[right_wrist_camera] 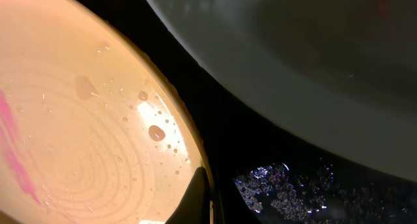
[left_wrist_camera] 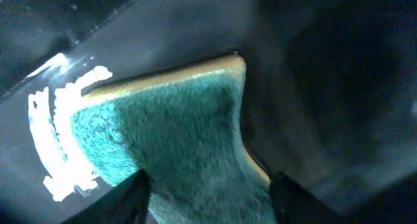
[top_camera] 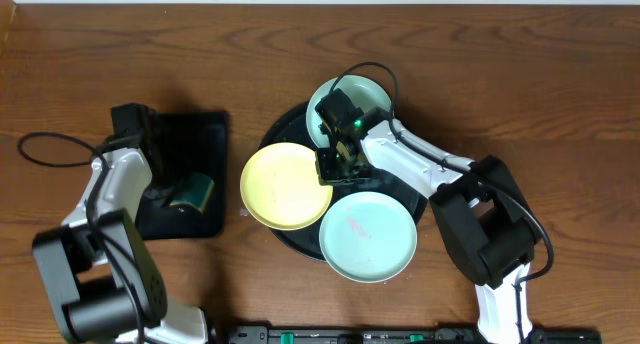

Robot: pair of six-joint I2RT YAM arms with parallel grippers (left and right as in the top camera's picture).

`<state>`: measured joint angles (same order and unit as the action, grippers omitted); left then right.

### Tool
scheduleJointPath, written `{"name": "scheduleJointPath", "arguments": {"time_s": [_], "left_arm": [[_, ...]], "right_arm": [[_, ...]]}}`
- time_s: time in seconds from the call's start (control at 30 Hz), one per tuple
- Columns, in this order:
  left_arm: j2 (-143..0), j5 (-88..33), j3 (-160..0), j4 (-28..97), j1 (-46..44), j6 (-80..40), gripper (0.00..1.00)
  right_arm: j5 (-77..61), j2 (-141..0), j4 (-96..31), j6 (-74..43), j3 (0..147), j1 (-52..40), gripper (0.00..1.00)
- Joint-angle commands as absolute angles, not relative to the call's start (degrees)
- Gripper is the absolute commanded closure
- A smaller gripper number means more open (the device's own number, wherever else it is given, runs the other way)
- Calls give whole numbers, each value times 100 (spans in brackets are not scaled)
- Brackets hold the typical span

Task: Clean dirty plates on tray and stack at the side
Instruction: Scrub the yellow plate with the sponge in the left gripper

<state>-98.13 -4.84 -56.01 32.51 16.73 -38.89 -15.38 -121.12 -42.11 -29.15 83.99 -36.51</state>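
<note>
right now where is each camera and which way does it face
overhead: above the brown wooden table, facing down; left arm, right arm show.
left wrist: close on the green scrubbing sponge in the black rectangular tray; end effector fingers flank it.
right wrist: skims the pale yellow round plate; one finger at its rim.
shared: overhead shows that sponge and plate too.

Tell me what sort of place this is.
Probably a robot lab's dishwashing test bench rather than a real kitchen. Robot arms work at a wooden table. A wet yellow plate and mint plates sit on a round black tray, with a green sponge nearby.
</note>
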Motion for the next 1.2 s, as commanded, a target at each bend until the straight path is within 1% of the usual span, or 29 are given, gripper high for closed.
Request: {"name": "scheduleJointPath", "arguments": {"time_s": [0.0,0.1,0.13,0.17,0.47,0.63,0.73,0.8,0.87,0.93,1.1,1.17], "left_arm": [[-10121,-687,-5535,3269,1695,-3905,54],[-10136,-685,-5540,3264,1695,-3879,81],[-10134,-685,-5542,3264,1695,-3830,88],[-10130,-685,-5553,3269,1695,-3774,92],[-9784,-687,-6086,3653,1695,-2740,93],[-9059,-690,-6283,3935,1656,-1306,93],[-8665,-692,-6283,4025,1450,-523,92],[-8390,-701,-6283,4075,1109,-123,93],[-8230,-836,-6283,4093,777,-60,92],[-8171,-991,-6283,4088,421,-62,93],[-8381,-961,-6274,4097,-847,-174,93],[-8630,-939,-6263,4156,-1044,-493,92]], "right_arm": [[-923,-12140,-4246,-2995,8359,-3632,99],[-915,-12140,-4239,-2993,8359,-3632,99],[-906,-12140,-4239,-2995,8359,-3632,99],[-904,-12140,-4239,-2995,8359,-3632,99],[-902,-12140,-4239,-2995,8359,-3632,99],[-906,-12140,-4246,-2993,8359,-3632,99],[-952,-12140,-4246,-2950,8359,-3632,99],[-976,-12140,-4289,-2926,8359,-3629,99],[-1015,-12140,-4329,-2904,8359,-3621,99],[-1066,-12140,-4357,-2904,8359,-3594,99],[-1100,-12140,-4397,-2864,8359,-3544,99],[-1100,-12140,-4410,-2867,8359,-3544,99]]}}
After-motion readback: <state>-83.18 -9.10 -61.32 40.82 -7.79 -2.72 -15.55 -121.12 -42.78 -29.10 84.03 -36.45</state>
